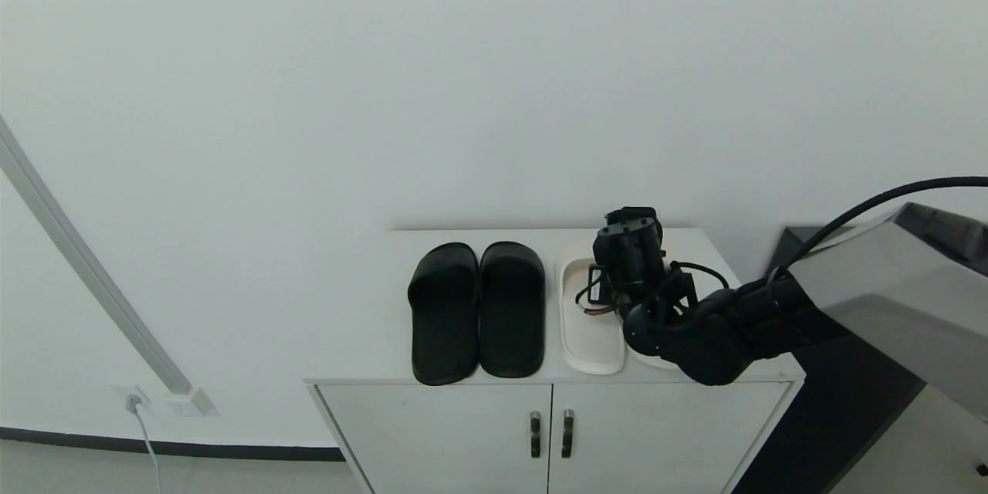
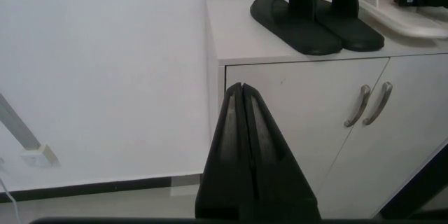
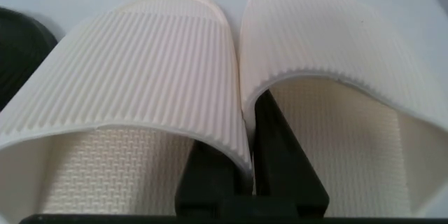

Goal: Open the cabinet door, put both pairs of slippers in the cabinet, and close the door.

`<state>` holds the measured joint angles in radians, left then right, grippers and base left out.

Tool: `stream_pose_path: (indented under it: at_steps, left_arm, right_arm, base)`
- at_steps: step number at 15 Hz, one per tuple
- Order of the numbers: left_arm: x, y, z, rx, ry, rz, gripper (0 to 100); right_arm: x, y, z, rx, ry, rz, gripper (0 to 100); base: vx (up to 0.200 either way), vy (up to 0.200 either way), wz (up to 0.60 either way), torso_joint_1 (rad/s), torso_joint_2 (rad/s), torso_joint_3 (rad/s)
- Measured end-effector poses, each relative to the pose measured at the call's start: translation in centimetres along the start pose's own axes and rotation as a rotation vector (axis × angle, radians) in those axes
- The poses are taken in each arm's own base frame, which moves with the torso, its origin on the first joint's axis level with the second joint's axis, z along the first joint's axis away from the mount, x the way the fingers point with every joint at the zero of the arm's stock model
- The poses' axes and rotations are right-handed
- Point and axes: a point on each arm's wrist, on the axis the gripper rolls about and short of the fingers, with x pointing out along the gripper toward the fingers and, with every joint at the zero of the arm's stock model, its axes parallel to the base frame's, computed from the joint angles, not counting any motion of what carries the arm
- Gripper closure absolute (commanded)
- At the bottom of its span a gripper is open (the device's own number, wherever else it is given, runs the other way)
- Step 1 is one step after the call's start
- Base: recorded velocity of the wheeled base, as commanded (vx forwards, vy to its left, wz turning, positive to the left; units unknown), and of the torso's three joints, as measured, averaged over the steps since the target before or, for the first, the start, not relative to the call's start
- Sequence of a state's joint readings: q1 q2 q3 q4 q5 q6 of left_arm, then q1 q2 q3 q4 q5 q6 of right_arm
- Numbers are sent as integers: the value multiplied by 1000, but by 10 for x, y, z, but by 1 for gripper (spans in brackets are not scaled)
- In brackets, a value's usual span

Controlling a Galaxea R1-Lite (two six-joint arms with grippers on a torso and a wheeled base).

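Standing against the white wall (image 1: 494,93): white cabinet (image 1: 432,440), both doors (image 1: 664,432) shut, nothing put inside yet. Clock directions below are from the head view, 12 = toward the wall, 6 = toward the robot.

Right arm (image 1: 718,332) comes in from 4 o'clock and sits over the 3 o'clock end of the worktop (image 1: 378,324), covering part of the white pair.

Black slippers (image 1: 477,312): on the worktop around centre, side by side and touching, toes at 12, heels at the 6 o'clock edge just above the doors.

White slippers (image 1: 590,320): just beside the black pair at its 3 o'clock, same heading, flat on the worktop. The slipper on the 3 o'clock side is mostly hidden under the arm.

Right tool (image 3: 248,157): narrow. One finger sits under each white slipper's ribbed strap, and the two adjoining inner strap walls are pinched between the fingers.

Left tool (image 2: 242,91): closed, fingers pressed together, nothing in them. It sits off the cabinet's 9 o'clock side, just above worktop level, apart from everything.

Door handles (image 1: 535,434) and (image 1: 567,433): two vertical bars, either side of the centre seam, at 6 o'clock of the black pair.

Wall socket (image 1: 133,401): low on the wall, at 9 o'clock, well apart from the cabinet, with a cable plugged in.
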<state>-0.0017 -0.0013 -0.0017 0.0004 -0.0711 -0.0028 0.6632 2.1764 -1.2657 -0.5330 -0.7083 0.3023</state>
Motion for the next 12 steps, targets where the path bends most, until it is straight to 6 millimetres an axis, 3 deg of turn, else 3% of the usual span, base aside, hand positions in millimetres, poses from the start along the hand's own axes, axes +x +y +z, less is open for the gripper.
stream_pose_path:
  at_steps: [4,8,12]
  left_arm:
    - [0,0,0,0,0,1,100]
    - [0,0,0,3,0,0,100]
    - [0,0,0,11,0,-1,100]
  right_arm:
    - [-33,-17,22,-20,-18,83,100]
    - [-93,-42,32,-75,4,349,100]
    - [-156,-75,21,-123,80,698,100]
  base:
    - [0,0,0,0,0,0]
    - [0,0,0,0,0,0]
    - [0,0,0,0,0,0]
